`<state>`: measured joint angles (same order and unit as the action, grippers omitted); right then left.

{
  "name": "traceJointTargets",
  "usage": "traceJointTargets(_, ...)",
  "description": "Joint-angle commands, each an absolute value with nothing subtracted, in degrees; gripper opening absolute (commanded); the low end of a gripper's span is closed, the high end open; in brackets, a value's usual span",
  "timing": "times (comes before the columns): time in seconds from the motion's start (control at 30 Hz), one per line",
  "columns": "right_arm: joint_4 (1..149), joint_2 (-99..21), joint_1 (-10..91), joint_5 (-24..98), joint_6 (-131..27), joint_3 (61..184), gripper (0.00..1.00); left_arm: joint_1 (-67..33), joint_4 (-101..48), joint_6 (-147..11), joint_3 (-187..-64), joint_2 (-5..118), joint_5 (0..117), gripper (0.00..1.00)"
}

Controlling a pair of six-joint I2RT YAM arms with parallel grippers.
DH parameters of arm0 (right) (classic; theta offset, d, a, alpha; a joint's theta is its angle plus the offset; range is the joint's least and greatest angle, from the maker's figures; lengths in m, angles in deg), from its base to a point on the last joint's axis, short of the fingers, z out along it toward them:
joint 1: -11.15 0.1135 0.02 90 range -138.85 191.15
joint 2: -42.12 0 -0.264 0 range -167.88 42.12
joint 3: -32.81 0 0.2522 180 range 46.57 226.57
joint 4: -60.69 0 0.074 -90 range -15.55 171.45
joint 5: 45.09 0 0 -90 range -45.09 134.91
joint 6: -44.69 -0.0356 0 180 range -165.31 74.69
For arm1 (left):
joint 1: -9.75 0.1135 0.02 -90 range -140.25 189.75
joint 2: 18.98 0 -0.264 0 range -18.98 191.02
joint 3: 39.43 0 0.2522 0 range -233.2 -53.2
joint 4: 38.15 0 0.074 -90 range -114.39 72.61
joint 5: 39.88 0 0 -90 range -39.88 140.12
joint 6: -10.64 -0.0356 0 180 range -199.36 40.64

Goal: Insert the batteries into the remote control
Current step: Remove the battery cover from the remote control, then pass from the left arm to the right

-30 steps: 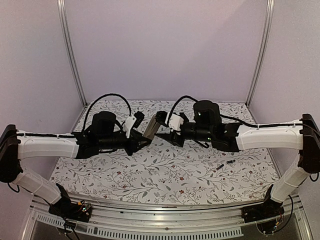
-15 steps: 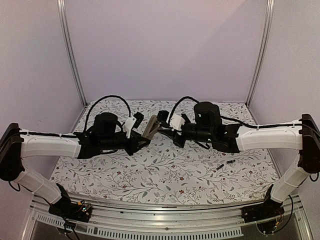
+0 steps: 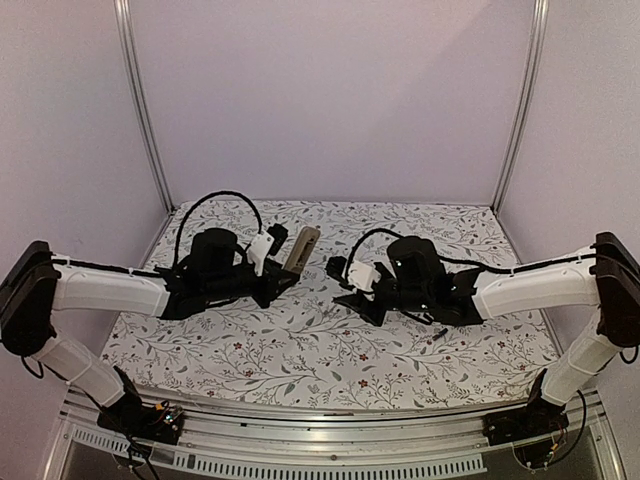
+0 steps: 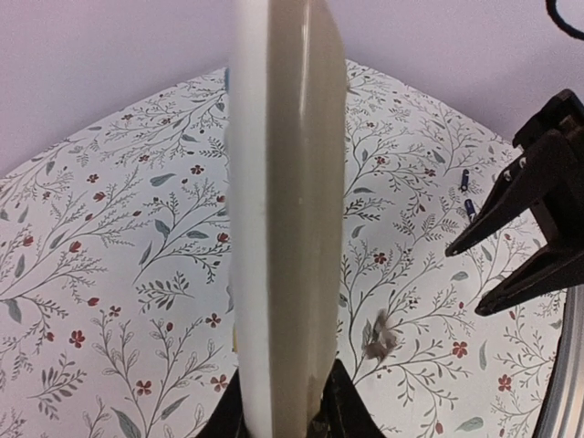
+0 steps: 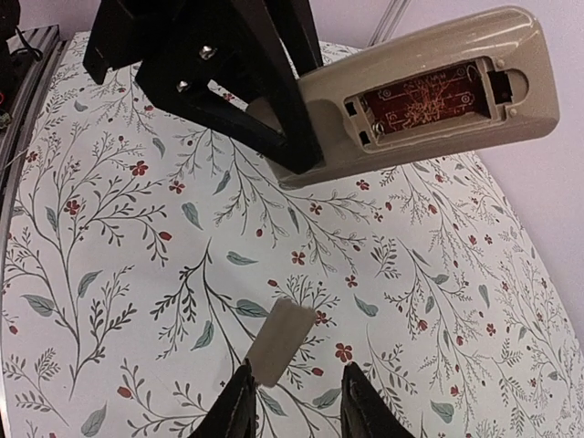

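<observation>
Backed away from the remote control (image 3: pixel 302 248), the right pincer (image 3: pixel 345 285) now hangs lower, over the middle of the bench (image 3: pixel 250 350). A second ago it was up against the remote's top end. The left pincer (image 3: pixel 285 281) pinches the remote's lower end and holds it upright above the bench's far half.

From the left wrist I see the right pincer partly spread, nothing between its tips. A blurred grey piece below it is probably the battery cover (image 4: pixel 379 339). The batteries (image 4: pixel 470 208) lie beyond, toward the right edge.

From the right wrist the recess (image 5: pixel 429 96) is open and empty, with the cover just past the pincer's tips. I judge the next job is gripping the remote with the right pincer, so the left can let go. I should bring the remote and the right pincer together, and close that pincer on the remote.

Flowered cloth covers the bench, with lilac walls around and metal posts at the far corners.
</observation>
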<state>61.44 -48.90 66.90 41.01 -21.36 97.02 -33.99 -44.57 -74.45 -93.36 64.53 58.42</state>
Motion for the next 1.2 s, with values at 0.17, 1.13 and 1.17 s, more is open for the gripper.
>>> traceJointTargets(0.17, 63.03, -46.22, 65.82, 42.68, -27.63, 95.75, 0.44, -32.72, -45.30, -73.60, -93.07, 63.08, 58.65, 0.00)
traceJointTargets(1.13, 59.98, -49.94, 65.21, 12.30, -39.54, 113.58, 0.88, -32.61, -54.29, -60.67, -81.64, 49.80, 88.35, 0.00)
traceJointTargets(1.17, 59.95, -50.69, 65.22, 11.51, -39.86, 114.51, 0.85, -32.77, -54.47, -60.56, -81.60, 49.77, 88.68, 0.00)
